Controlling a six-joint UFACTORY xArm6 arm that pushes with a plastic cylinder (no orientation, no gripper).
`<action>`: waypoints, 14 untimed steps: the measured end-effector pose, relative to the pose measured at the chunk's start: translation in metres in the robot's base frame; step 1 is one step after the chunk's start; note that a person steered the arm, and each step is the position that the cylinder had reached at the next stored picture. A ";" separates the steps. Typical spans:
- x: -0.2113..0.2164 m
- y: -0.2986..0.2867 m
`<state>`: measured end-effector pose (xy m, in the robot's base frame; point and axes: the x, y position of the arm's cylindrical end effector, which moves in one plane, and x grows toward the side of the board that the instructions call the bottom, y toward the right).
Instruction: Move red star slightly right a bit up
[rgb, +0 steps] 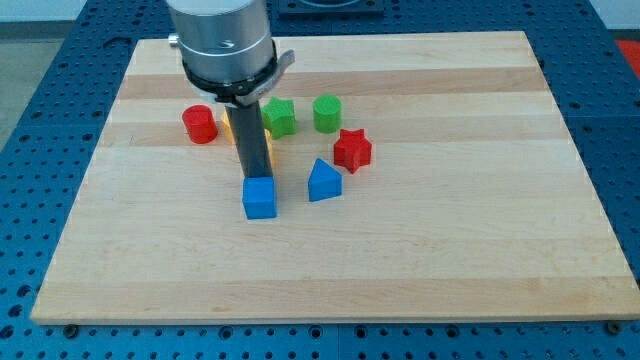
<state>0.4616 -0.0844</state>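
The red star (352, 149) lies near the middle of the wooden board (450, 240). My tip (256, 178) stands to the star's left, right behind the blue cube (259, 198) and touching or nearly touching its top edge. The rod hides most of a yellow block (230, 124). A blue block with a pointed top (323, 181) sits just below and left of the star.
A red cylinder (199, 124) lies at the left. A green star (279, 116) and a green cylinder (327, 113) lie above the red star. The board rests on a blue perforated table (40, 90).
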 end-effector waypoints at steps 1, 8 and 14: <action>-0.006 0.004; -0.043 0.133; -0.002 0.238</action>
<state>0.4597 0.1536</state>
